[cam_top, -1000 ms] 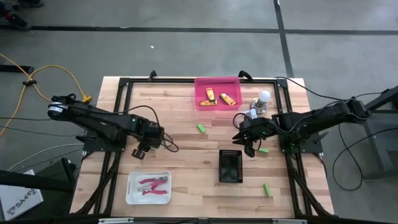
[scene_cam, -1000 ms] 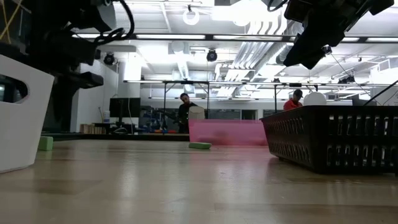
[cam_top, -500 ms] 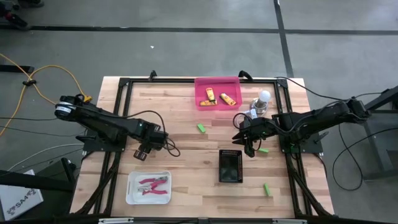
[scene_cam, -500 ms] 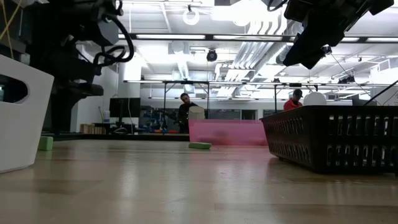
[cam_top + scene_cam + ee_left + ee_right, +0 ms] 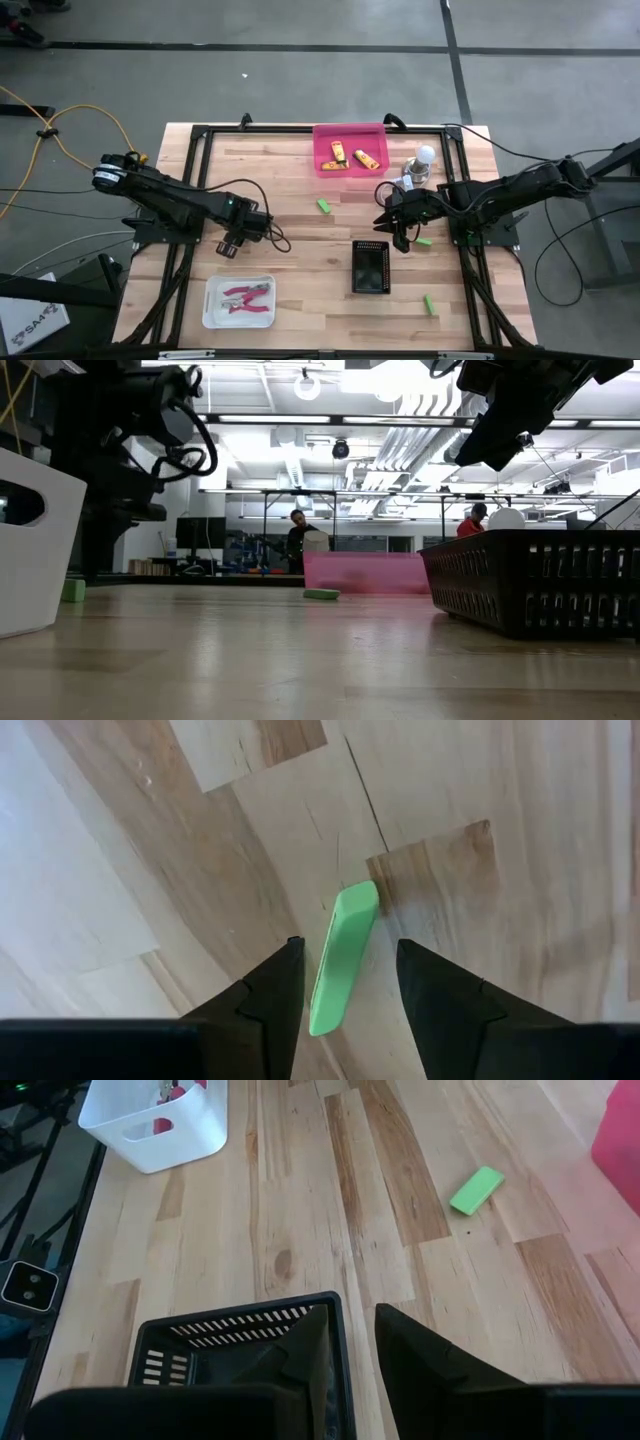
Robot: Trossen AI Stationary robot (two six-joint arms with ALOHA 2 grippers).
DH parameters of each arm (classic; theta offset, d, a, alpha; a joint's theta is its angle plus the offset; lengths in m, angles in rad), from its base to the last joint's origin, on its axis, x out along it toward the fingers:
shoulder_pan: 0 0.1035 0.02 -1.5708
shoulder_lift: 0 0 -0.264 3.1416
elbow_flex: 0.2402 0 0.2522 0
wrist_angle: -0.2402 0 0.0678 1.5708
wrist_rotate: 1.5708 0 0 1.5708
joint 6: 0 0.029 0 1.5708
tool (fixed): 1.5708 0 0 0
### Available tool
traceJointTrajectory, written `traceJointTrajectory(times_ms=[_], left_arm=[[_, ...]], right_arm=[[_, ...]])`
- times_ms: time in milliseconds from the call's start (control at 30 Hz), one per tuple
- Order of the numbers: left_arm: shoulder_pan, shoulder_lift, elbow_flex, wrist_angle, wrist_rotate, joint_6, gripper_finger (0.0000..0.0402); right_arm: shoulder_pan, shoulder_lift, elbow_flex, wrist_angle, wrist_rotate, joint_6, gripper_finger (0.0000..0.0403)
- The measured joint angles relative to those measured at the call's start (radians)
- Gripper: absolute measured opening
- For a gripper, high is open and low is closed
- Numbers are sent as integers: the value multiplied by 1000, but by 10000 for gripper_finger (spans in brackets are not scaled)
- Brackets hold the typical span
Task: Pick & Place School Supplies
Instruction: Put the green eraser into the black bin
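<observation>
Left claw (image 5: 345,1005) open, fingers straddling green block (image 5: 343,958) on table (image 5: 300,250) — no readable writing. Right claw (image 5: 350,1350) narrowly parted, empty — in the air just beyond black basket (image 5: 240,1342), 12 o'clock side.

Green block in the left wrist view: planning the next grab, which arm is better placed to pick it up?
Left. The left gripper straddles the green block on the table; the right gripper hangs behind the black basket.
</observation>
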Motion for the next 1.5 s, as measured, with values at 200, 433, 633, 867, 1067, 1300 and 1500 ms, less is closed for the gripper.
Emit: traceJointTrajectory(times_ms=[200,433,633,867,1067,1300,1500], left_arm=[[0,28,0,8,0,0,154],[0,29,0,10,0,0,154],[0,33,0,15,0,-10,154],[0,33,0,18,0,-11,151],[0,33,0,32,0,-11,123],[0,33,-1,38,0,-18,104],[0,33,-22,64,18,-40,104]], right_arm=[[0,0,0,0,0,0,74],[0,0,0,0,0,0,74],[0,0,0,0,0,0,74],[0,0,0,0,0,0,74],[0,0,0,0,0,0,74],[0,0,0,0,0,0,74],[0,0,0,0,0,0,74]])
